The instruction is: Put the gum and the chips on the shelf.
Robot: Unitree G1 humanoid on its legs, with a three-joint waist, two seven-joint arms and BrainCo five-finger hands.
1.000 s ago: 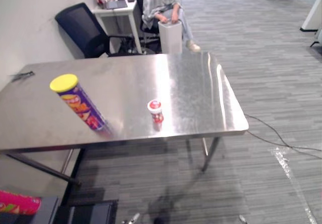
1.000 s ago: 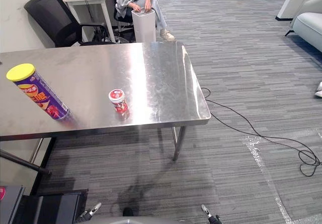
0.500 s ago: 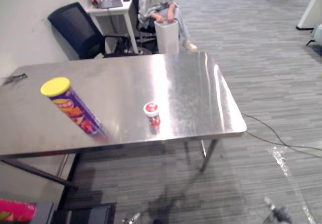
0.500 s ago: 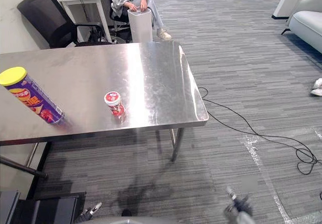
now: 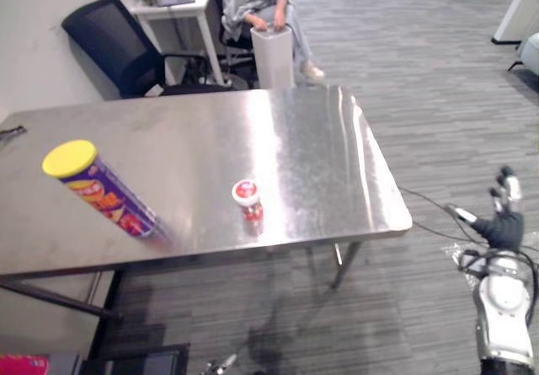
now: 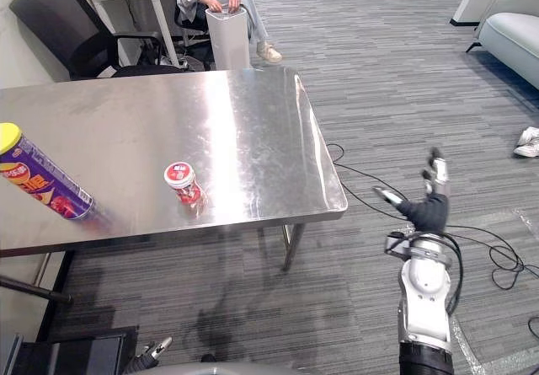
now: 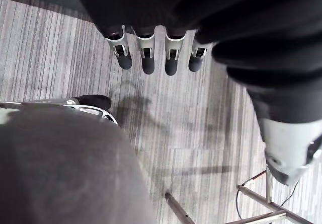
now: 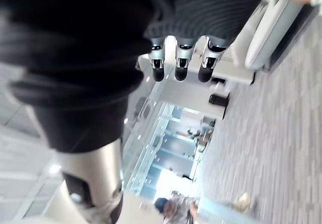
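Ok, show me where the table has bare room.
The steel table is bare over its far half and right of the small red gum tub. Only the near left is taken, by that tub and the yellow-lidded purple chips can.

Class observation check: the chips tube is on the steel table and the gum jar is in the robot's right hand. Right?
No. The gum jar stands on the table too, near its front edge, as the right eye view shows; the right hand is open and empty.

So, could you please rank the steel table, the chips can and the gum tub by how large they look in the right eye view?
Largest to smallest:
1. steel table
2. chips can
3. gum tub
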